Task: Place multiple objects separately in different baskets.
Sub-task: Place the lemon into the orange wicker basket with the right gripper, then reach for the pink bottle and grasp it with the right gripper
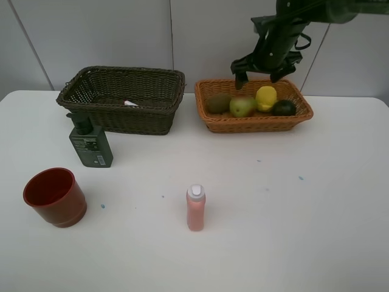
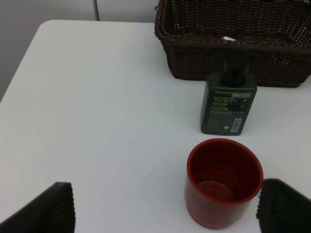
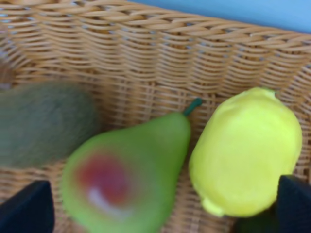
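Above the light orange-tan basket, toward the far right of a white table: the right gripper, fingers spread wide, clasping nothing. Directly beneath those fingers, inside that basket, a green-red pear and a yellow lemon, side by side with a narrow gap between them, the pear nearer one fingertip, the lemon nearer the other. Out past the pear-side finger, a brown kiwi, blurred in the wrist view. By the lemon-side finger, a dark green round fruit, just beside the lemon.

Over the left part of the table: the left gripper, its fingers likewise wide apart, empty. Just ahead of those fingertips, closer to one than to the other, a red cup, upright, mouth upward. Farther ahead, past the cup, a dark green pump bottle, upright, just in front of the dark brown basket. Inside that basket, a white marker, lying near the wall facing the pump bottle. Well apart from both pairs of fingers, near the table's middle, a pink white-capped bottle, upright, alone.
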You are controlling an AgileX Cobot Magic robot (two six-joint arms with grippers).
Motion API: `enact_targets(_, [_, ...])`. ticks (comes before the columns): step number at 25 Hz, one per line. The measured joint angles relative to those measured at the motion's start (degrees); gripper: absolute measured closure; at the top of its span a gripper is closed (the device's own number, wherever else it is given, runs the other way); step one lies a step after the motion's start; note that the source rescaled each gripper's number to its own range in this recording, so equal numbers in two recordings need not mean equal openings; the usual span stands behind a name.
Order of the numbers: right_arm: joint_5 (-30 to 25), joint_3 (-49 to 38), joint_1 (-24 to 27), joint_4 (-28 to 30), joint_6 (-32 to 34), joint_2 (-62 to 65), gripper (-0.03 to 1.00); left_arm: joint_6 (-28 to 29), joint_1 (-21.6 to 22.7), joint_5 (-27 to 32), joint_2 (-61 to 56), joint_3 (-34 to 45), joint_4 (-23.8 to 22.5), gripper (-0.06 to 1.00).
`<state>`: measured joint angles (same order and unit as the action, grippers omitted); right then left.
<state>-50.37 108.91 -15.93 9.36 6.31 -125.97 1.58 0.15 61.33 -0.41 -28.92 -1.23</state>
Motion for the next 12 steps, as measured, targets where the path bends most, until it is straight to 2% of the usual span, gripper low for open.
enact_targets(3, [-4.3, 0.0, -1.1, -0.4, 0.0, 3.4, -0.03, 0.0, 0.0, 0.0, 0.0, 0.0, 0.0, -0.03])
enact_targets(7, [-12.0, 0.0, -2.9, -3.9, 0.1, 8.1, -0.03, 0.0, 0.0, 0.0, 0.0, 0.0, 0.0, -0.03])
enact_targets(12, [-18.6, 0.0, -5.7, -6.5, 4.0, 13.6, -0.03, 0.0, 0.0, 0.0, 0.0, 0.0, 0.0, -0.03])
